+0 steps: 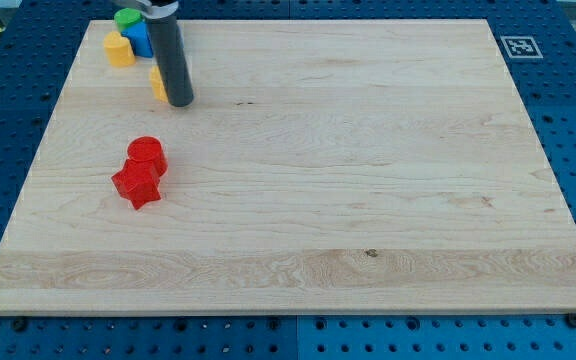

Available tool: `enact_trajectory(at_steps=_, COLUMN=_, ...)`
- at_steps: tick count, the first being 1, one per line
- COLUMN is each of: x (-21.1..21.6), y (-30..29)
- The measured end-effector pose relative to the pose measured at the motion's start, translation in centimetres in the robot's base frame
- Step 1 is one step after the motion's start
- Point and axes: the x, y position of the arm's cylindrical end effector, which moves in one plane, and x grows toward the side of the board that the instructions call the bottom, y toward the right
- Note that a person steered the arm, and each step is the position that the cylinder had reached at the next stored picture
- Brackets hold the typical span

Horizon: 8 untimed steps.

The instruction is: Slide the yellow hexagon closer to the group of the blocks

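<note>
Pressing my tip (pixel 180 102) against the half-hidden yellow hexagon (pixel 156 84) near the surface's (pixel 368 200) top-left corner; no fingers here. Off-centre contact could spin it wide of the group.

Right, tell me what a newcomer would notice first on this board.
First the dark rod at the view's top left, my tip set right beside a yellow block that is half hidden behind it. Just above sit a green block, a blue block and another yellow block, huddled together. Lower down, a red cylinder touches a red star.
</note>
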Motion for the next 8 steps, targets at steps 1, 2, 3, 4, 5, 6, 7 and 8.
enact_trajectory(at_steps=1, x=0.2, y=-0.9)
enact_trajectory(at_steps=2, x=0.2, y=-1.6)
enact_trajectory(at_steps=3, x=-0.2, y=-1.7)
enact_trajectory(at_steps=4, x=-0.7, y=-1.7)
enact_trajectory(at_steps=5, x=-1.3, y=-1.8)
enact_trajectory(at_steps=6, x=-2.1, y=-1.8)
enact_trajectory(at_steps=7, x=-3.1, y=-1.7)
enact_trajectory(at_steps=8, x=-4.1, y=-1.7)
